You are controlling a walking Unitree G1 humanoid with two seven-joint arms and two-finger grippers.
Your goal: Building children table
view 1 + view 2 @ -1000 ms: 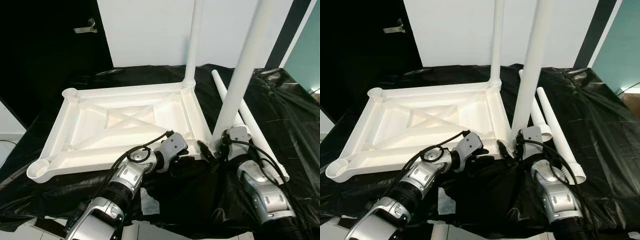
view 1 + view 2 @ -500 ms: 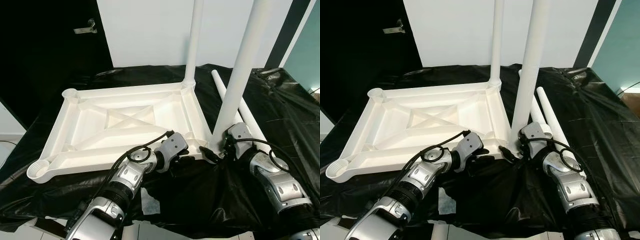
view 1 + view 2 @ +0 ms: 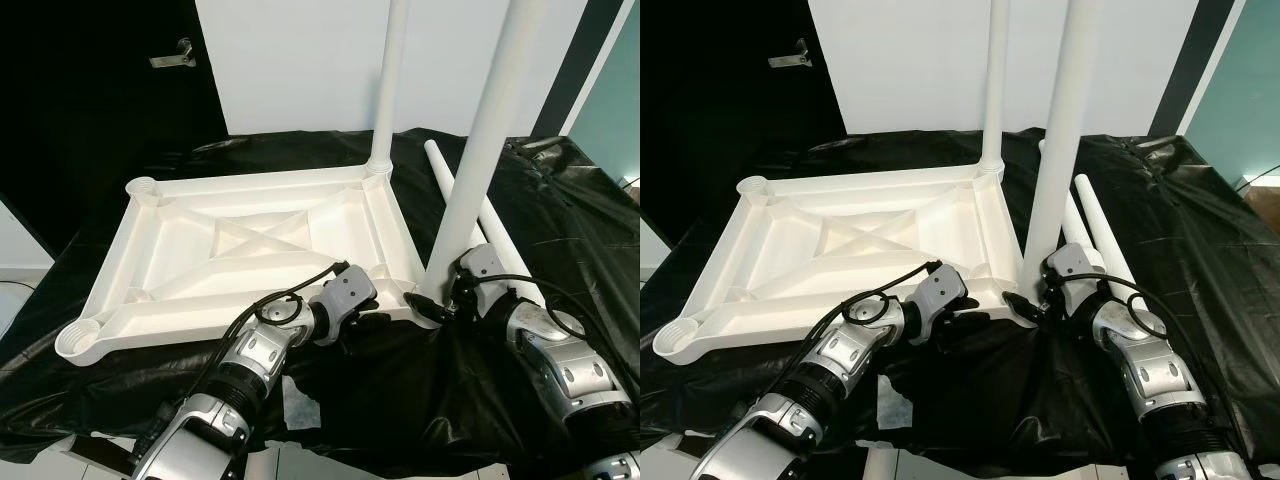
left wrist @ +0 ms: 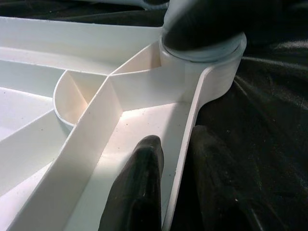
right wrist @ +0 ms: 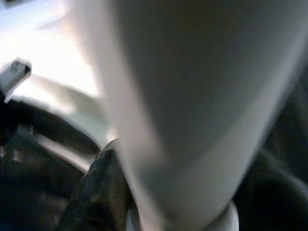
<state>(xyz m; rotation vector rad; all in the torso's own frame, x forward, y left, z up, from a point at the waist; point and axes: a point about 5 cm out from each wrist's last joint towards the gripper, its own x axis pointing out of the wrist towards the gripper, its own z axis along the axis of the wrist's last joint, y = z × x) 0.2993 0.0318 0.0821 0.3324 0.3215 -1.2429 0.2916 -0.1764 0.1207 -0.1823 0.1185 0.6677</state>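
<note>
The white table top (image 3: 240,186) lies upside down on a black sheet. One white leg (image 3: 387,90) stands in its far right corner socket. A second leg (image 3: 485,140) stands, slightly tilted, at the near right corner. My right gripper (image 3: 436,308) is around that leg's base; in the right wrist view the leg (image 5: 192,110) looms close with one black finger (image 5: 98,192) beside it. My left gripper (image 3: 372,318) pinches the top's near rim just left of that corner; its fingers (image 4: 139,183) straddle the rim (image 4: 185,144), one inside and one outside.
Two loose white legs (image 3: 505,245) lie on the sheet to the right of the top. A scrap of white paper (image 3: 297,400) sits near the front edge. A dark door with a handle (image 3: 180,52) stands at the back left, beside a white wall.
My right forearm has swung outward to the right while its gripper stays at the leg's base. The left arm and the table top have not moved.
</note>
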